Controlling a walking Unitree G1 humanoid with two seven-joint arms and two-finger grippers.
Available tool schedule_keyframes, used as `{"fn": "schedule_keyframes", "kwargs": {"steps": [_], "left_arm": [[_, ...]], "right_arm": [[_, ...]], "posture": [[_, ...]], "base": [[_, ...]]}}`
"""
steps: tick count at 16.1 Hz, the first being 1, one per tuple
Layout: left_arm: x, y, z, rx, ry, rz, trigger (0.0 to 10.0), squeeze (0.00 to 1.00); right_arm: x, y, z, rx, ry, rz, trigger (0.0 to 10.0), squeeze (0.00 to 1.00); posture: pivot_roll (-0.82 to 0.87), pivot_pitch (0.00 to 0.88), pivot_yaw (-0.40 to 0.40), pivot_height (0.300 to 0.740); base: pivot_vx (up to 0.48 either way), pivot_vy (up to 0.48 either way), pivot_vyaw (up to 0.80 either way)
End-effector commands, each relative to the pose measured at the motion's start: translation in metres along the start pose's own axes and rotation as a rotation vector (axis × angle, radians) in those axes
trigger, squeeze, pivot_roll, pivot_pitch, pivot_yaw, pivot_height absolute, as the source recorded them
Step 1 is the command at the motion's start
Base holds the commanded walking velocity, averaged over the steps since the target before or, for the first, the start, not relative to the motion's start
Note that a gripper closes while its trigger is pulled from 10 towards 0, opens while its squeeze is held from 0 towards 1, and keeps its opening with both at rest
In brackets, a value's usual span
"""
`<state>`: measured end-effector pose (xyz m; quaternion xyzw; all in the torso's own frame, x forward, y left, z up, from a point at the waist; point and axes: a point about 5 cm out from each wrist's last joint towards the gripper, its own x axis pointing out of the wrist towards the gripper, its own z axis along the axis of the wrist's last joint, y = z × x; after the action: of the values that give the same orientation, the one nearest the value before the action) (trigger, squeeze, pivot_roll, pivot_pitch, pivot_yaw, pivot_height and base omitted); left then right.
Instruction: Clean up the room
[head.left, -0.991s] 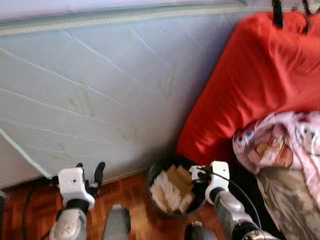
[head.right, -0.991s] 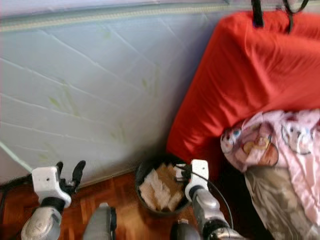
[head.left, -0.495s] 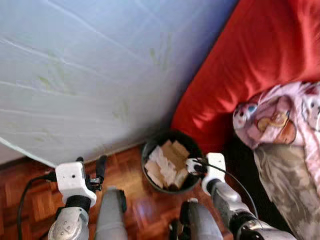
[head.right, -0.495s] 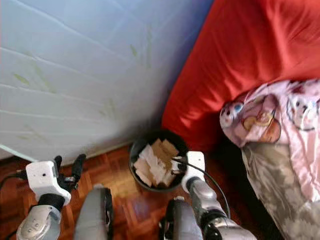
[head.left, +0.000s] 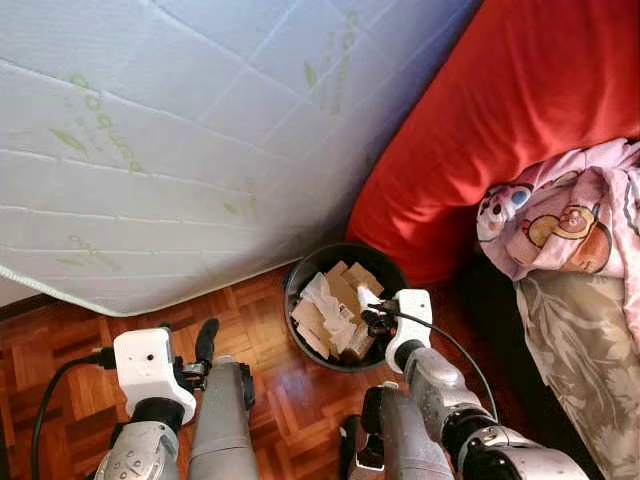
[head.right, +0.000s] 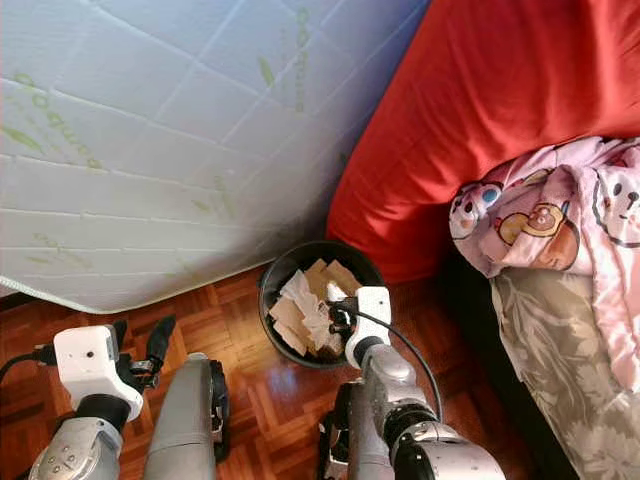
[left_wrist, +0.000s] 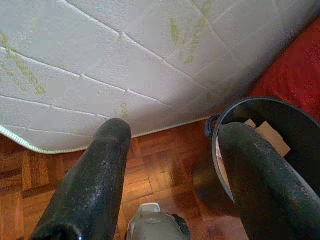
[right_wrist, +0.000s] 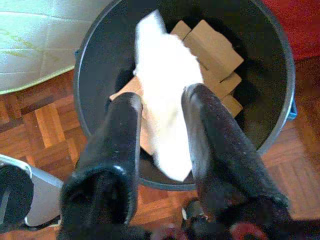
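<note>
Room clutter, largest first: a white mattress (head.left: 170, 150) leaning upright, a red cushion (head.left: 520, 110), then the black waste bin (head.left: 300, 275) on the parquet between them, holding cardboard and paper. The right gripper (right_wrist: 160, 130) hangs over the bin, fingers parted around a white tissue (right_wrist: 167, 95); whether it grips it, I cannot tell. The left gripper (left_wrist: 172, 165) hovers released beside the bin; the disposal step seems in hand, and next calls for dropping the tissue and withdrawing.

Black round bin (head.left: 300, 285) upright on the parquet floor (head.left: 280, 395), tucked between the white mattress (head.left: 150, 150) and the red bedding (head.left: 510, 120). Inside: brown cardboard pieces (right_wrist: 212, 47) plus crumpled white paper (right_wrist: 167, 95), piled loosely, lying well below the rim.
</note>
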<state>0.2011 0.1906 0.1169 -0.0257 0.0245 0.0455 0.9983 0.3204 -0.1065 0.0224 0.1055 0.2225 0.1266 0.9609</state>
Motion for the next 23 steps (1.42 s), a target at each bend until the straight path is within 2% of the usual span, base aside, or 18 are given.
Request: {"fn": "schedule_keyframes", "kwargs": {"steps": [1, 5, 6, 7, 9, 10, 12, 13, 14, 16, 17, 19, 21, 23], "left_arm": [[-0.005, 0.0, -0.008, 0.002, 0.043, 0.004, 10.0, 0.0], [-0.003, 0.002, -0.012, 0.008, 0.055, 0.001, 10.0, 0.0], [-0.002, 0.002, -0.012, 0.008, 0.056, 0.002, 10.0, 0.0], [-0.001, 0.002, -0.013, 0.007, 0.057, 0.003, 10.0, 0.0], [0.002, 0.006, -0.016, 0.006, 0.06, 0.02, 10.0, 0.0], [0.006, 0.013, -0.017, 0.01, 0.055, 0.041, 10.0, 0.0], [0.013, 0.028, -0.022, -0.016, 0.059, 0.09, 10.0, 0.0], [0.018, 0.036, -0.036, 0.0, 0.103, 0.088, 10.0, 0.0], [0.019, 0.04, -0.05, 0.013, 0.151, 0.08, 10.0, 0.0], [0.02, 0.043, -0.083, 0.008, 0.26, 0.061, 10.0, 0.0], [0.019, 0.039, -0.105, 0.015, 0.337, 0.032, 10.0, 0.0], [0.019, 0.035, -0.127, 0.023, 0.428, 0.005, 10.0, 0.0], [0.016, 0.032, -0.15, 0.033, 0.527, -0.026, 10.0, 0.0], [0.008, 0.03, -0.172, 0.075, 0.658, -0.061, 10.0, 0.0]], "right_arm": [[-0.005, -0.004, -0.015, 0.008, 0.037, -0.011, 10.0, 1.0], [-0.007, 0.002, -0.024, -0.01, 0.045, 0.022, 10.0, 1.0], [-0.007, 0.004, -0.025, -0.02, 0.046, 0.025, 10.0, 0.42], [-0.008, 0.005, -0.027, -0.012, 0.044, 0.03, 10.0, 0.0], [-0.008, -0.001, -0.025, -0.002, 0.062, -0.003, 10.0, 0.0], [-0.011, -0.011, -0.027, 0.015, 0.058, -0.036, 10.0, 0.0], [-0.024, -0.041, -0.033, 0.078, 0.041, -0.146, 10.0, 0.0], [-0.037, -0.065, -0.04, 0.105, 0.033, -0.232, 10.0, 0.0], [-0.048, -0.082, -0.045, 0.139, 0.024, -0.295, 10.0, 0.0], [-0.07, -0.104, -0.063, 0.172, 0.038, -0.391, 10.0, 0.0], [-0.084, -0.112, -0.077, 0.216, 0.039, -0.438, 10.0, 0.0], [-0.089, -0.108, -0.09, 0.19, 0.081, -0.426, 10.0, 0.0], [-0.09, -0.098, -0.102, 0.18, 0.134, -0.391, 10.0, 0.0], [-0.087, -0.078, -0.116, 0.115, 0.223, -0.301, 10.0, 0.0]], "posture": [[0.25, 0.449, -0.118, 0.641], [0.24, 0.431, -0.117, 0.641], [0.24, 0.427, -0.117, 0.641], [0.24, 0.421, -0.116, 0.641], [0.22, 0.392, -0.12, 0.641], [0.22, 0.357, -0.124, 0.641], [0.21, 0.298, -0.132, 0.641], [0.19, 0.258, -0.131, 0.655], [0.18, 0.218, -0.13, 0.665], [0.15, 0.14, -0.117, 0.685], [0.14, 0.076, -0.102, 0.7], [0.14, 0.018, -0.093, 0.725], [0.1, 0.0, -0.078, 0.74], [0.07, 0.0, -0.052, 0.74]], "base": [[0.0, 0.0, 0.0], [0.0, 0.0, 0.0], [0.0, 0.0, 0.0], [0.0, 0.0, 0.0], [0.0, 0.0, 0.0], [0.0, 0.0, 0.0], [0.0, 0.0, 0.0], [0.0, 0.0, 0.0], [0.0, 0.0, 0.0], [0.0, 0.0, 0.0], [0.0, 0.0, 0.0], [0.0, 0.0, 0.0], [0.0, 0.0, 0.0], [0.0, 0.0, 0.0]]}}
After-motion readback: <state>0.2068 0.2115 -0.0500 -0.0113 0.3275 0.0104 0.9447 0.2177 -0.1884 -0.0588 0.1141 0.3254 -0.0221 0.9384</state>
